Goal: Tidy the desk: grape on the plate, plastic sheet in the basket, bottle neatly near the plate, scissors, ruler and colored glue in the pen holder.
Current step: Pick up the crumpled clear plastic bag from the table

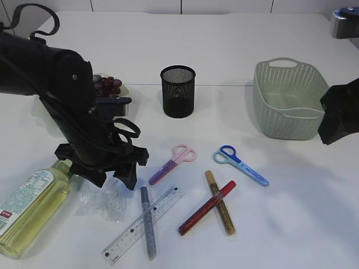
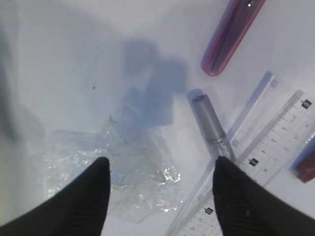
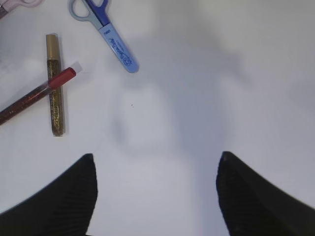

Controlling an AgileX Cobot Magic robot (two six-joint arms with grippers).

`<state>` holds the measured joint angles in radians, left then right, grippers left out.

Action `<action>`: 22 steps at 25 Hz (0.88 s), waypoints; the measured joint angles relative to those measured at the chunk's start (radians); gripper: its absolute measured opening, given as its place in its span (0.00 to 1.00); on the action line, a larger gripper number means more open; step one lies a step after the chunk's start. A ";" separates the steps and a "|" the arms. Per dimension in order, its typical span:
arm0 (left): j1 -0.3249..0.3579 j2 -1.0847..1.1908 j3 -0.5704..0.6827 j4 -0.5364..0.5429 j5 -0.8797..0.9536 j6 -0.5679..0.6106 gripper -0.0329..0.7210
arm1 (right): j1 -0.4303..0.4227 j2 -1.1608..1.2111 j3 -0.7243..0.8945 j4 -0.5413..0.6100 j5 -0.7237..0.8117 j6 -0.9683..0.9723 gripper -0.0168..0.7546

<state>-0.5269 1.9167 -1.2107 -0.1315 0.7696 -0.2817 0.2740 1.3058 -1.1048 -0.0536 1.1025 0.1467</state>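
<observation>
My left gripper (image 1: 112, 179) (image 2: 160, 164) hangs open just over the crumpled clear plastic sheet (image 1: 104, 203) (image 2: 133, 172), which lies between its fingers. Right of it lie a silver glue pen (image 2: 210, 123) across the clear ruler (image 1: 143, 224) (image 2: 275, 152), and pink scissors (image 1: 174, 162). Blue scissors (image 3: 106, 29), a gold glue pen (image 3: 54, 83) and a red one (image 3: 34, 96) lie mid-table. My right gripper (image 3: 157, 162) is open over bare table. The bottle (image 1: 31, 204) lies front left. Grapes (image 1: 106, 85) sit on the plate (image 1: 124, 89).
The black mesh pen holder (image 1: 178, 91) stands behind the scissors. The pale green basket (image 1: 289, 100) is at the back right, with my right arm (image 1: 339, 112) beside it at the frame's edge. The left arm hides part of the plate.
</observation>
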 joint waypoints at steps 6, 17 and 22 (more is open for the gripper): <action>0.000 0.047 -0.001 0.002 0.000 0.000 0.68 | 0.000 0.000 0.000 0.000 -0.002 -0.022 0.78; 0.000 0.067 -0.002 0.010 -0.002 -0.003 0.47 | 0.000 0.000 0.000 0.000 -0.002 -0.035 0.78; 0.000 0.067 -0.002 0.028 0.002 -0.005 0.26 | 0.000 0.000 0.000 0.000 -0.004 -0.037 0.78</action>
<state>-0.5269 1.9834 -1.2128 -0.1034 0.7711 -0.2863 0.2740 1.3058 -1.1048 -0.0536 1.0985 0.1092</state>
